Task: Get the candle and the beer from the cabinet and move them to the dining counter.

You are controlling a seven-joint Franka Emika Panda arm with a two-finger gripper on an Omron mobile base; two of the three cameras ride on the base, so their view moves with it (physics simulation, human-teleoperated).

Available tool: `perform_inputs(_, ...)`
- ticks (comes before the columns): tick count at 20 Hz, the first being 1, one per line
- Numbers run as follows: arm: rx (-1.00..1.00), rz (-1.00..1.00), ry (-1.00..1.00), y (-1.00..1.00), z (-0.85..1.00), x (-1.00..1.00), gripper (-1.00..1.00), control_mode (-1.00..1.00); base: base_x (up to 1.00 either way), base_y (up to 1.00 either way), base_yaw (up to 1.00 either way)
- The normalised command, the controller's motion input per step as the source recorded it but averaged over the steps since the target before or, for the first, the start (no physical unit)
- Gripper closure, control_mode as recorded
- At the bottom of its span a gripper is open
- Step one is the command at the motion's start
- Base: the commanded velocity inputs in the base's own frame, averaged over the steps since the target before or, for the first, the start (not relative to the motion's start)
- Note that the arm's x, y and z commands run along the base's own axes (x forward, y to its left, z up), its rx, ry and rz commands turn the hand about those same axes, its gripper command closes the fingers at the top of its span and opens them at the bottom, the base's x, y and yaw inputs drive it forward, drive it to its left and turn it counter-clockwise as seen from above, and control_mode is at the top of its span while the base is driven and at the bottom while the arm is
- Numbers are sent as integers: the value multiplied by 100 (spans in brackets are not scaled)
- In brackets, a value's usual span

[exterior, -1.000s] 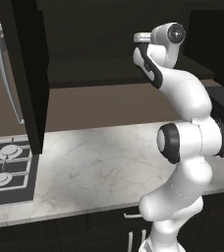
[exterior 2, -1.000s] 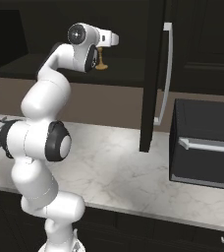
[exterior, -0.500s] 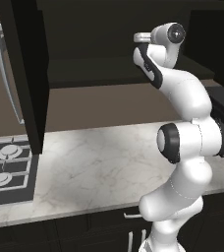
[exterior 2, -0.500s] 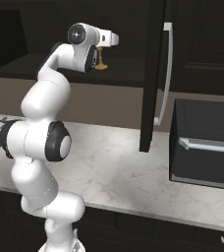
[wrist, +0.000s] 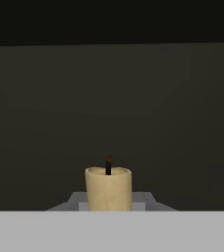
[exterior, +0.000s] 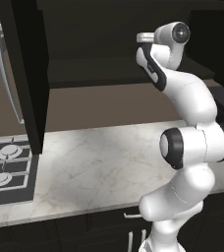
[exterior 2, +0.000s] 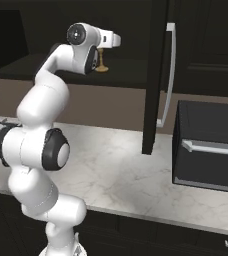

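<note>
The arm reaches up into the open cabinet [exterior 2: 196,45], the hand level with its lower shelf. In the right base view the candle [exterior 2: 103,64] stands upright on that shelf, its flared tan-gold base visible just below the white hand. In the hand view the candle top [wrist: 108,188] sits centred at the bottom, cream wax with a short dark wick, and grey finger parts [wrist: 146,201] show close on either side of it. The pincer [wrist: 108,204] is narrowed to a small gap with the candle between its fingers; actual contact cannot be confirmed from the pictures. Behind the candle lies the plain dark back wall of the cabinet.

The open door [exterior 2: 155,75] hangs edge-on to the right of the arm in the right base view, its long silver handle [exterior 2: 169,75] facing right. Below the cabinet runs a marble bench [exterior: 99,157]. A gas hob [exterior: 6,167] is set into its left end. A dark box-shaped appliance [exterior 2: 211,145] with a silver bar stands on its right end.
</note>
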Motion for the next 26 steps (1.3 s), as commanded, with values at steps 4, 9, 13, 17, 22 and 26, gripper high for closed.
perform_inputs(4, 0, 0, -2, -17, 0, -65, 100, -100, 0, 0, 0)
perform_inputs(9, 0, 0, 0, -16, 0, -81, 100, -100, 0, 0, 0)
perform_inputs(13, 0, 0, 0, -16, 0, -100, 100, -100, 0, 0, 0)
perform_inputs(17, 0, -1, 0, -9, 0, -100, 100, -100, 0, 0, 0)
perform_inputs(22, 0, -5, 1, 0, 0, -100, 100, -100, 0, 0, 0)
perform_inputs(26, 0, -1, 3, 7, 0, -100, 100, -100, 0, 0, 0)
